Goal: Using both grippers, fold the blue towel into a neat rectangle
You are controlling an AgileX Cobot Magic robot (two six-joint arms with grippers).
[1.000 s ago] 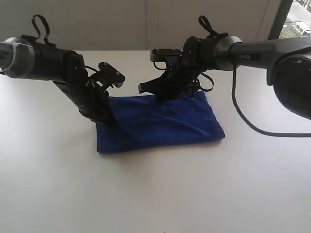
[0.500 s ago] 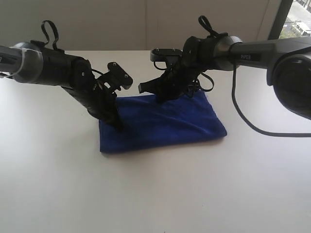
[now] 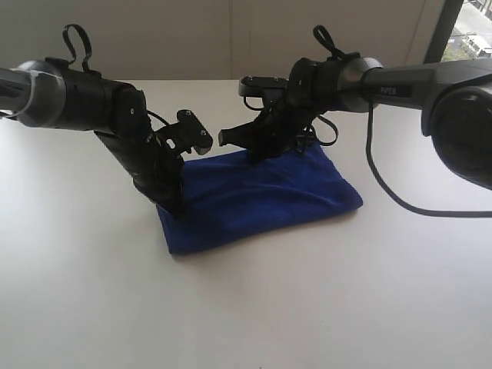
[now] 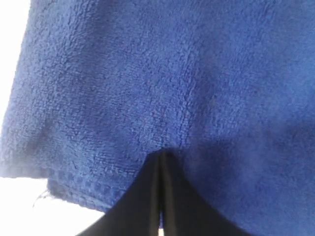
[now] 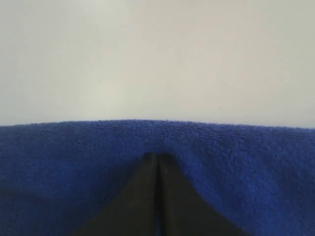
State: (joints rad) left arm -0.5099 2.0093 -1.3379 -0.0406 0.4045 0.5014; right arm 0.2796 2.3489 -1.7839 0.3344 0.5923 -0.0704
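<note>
- Ext view: bright, soft daylight; window [image 3: 470, 31] at top right corner blown out.
- White table [image 3: 246, 307] washed out, low contrast; only a faint shadow along near edge of the blue towel [image 3: 261, 192].
- Black arms [image 3: 84, 96] near-solid dark, little detail.
- Left wrist view: towel pile sharp mid-frame, table strip clipped to pure white, left gripper [image 4: 161, 157] blurry.
- Right wrist view: flat, even grey light; right gripper [image 5: 156, 158] soft, out of focus.

blue towel [image 3: 261, 196], folded rectangle, lying skewed
</note>
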